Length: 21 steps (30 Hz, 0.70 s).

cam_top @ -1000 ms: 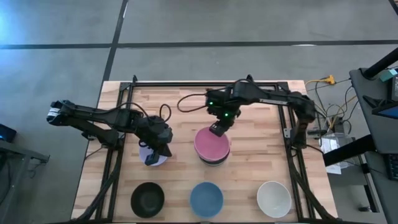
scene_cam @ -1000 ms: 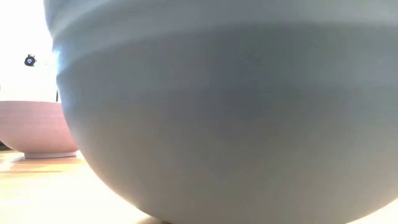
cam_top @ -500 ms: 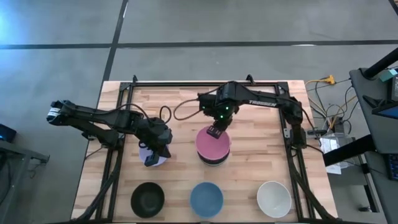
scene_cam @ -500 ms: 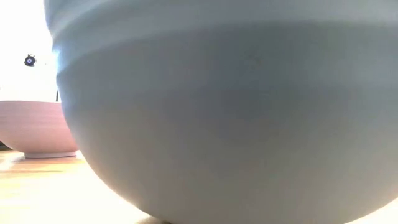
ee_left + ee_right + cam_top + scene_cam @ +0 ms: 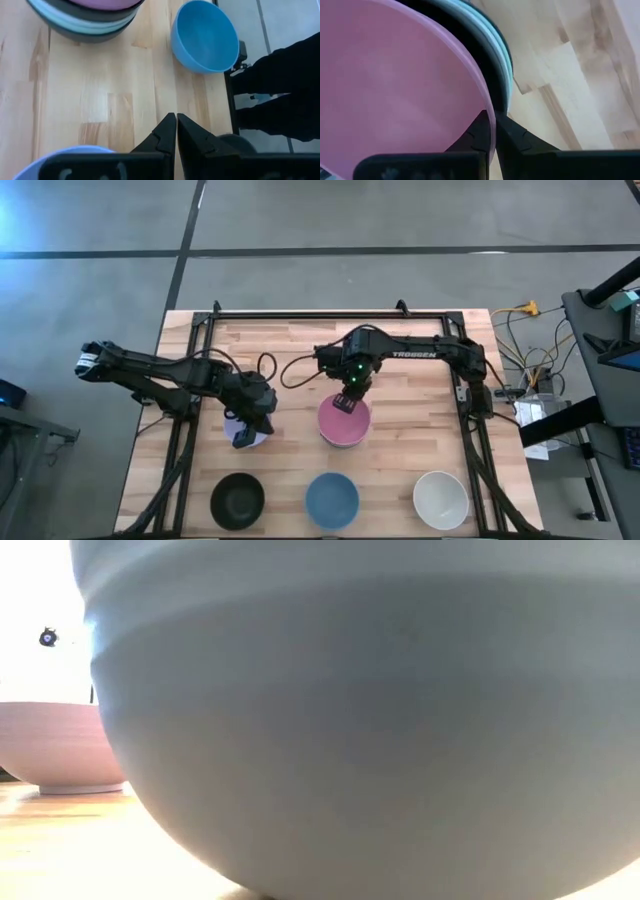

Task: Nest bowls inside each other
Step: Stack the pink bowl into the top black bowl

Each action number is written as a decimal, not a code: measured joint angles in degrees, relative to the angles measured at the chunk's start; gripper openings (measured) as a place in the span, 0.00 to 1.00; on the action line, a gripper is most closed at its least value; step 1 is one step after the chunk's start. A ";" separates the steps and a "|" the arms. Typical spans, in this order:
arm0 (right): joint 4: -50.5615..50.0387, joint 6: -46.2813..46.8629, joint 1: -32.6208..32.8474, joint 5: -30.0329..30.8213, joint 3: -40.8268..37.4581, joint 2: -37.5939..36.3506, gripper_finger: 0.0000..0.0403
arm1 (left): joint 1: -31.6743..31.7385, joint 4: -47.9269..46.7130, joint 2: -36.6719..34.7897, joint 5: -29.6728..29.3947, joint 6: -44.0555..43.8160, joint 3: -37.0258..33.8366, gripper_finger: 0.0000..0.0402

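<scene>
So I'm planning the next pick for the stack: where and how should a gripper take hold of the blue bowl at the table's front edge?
The blue bowl sits upright, mouth up and alone between the black bowl and the white bowl. Probably best to come straight down and pinch its thin rim, one finger inside and one outside; the round wall looks too wide to span.

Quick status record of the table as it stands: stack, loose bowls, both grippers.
stack: pink bowl on top of nested bowls at table centre; black and pale rims show beneath it in the right wrist view
right gripper: at the pink bowl's far rim, shut on it
left gripper: over the lavender bowl, left of the stack, fingers together
front row: black bowl left, blue bowl middle, white bowl right, all loose
low view: filled by the blue bowl's wall
</scene>
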 joint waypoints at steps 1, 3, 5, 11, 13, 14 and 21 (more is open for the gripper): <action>0.41 0.00 0.21 0.01 -0.47 0.03 0.03 | -0.02 -0.03 0.00 0.00 -0.01 -0.29 0.00; 1.16 0.01 0.67 0.00 -1.64 0.02 0.03 | -0.02 -0.03 0.00 0.01 -0.36 -0.63 0.00; 1.84 0.00 0.97 -0.08 -2.62 0.01 0.03 | -0.02 -0.04 0.00 0.01 -1.25 -0.74 0.00; 2.67 -0.33 1.52 -0.21 -3.27 -0.08 0.03 | -0.02 0.02 0.00 0.00 -1.41 -0.74 0.00; 3.19 -1.10 1.67 0.02 -2.47 -0.03 0.03 | -0.02 0.04 0.00 0.01 -1.41 -0.74 0.00; 3.71 -1.49 1.68 0.05 -2.05 -0.02 0.03 | -0.02 0.05 0.00 0.00 -1.40 -0.74 0.00; 4.45 -2.84 1.68 0.61 1.21 -0.25 0.14 | -0.02 0.32 0.00 0.00 -1.41 -0.74 0.00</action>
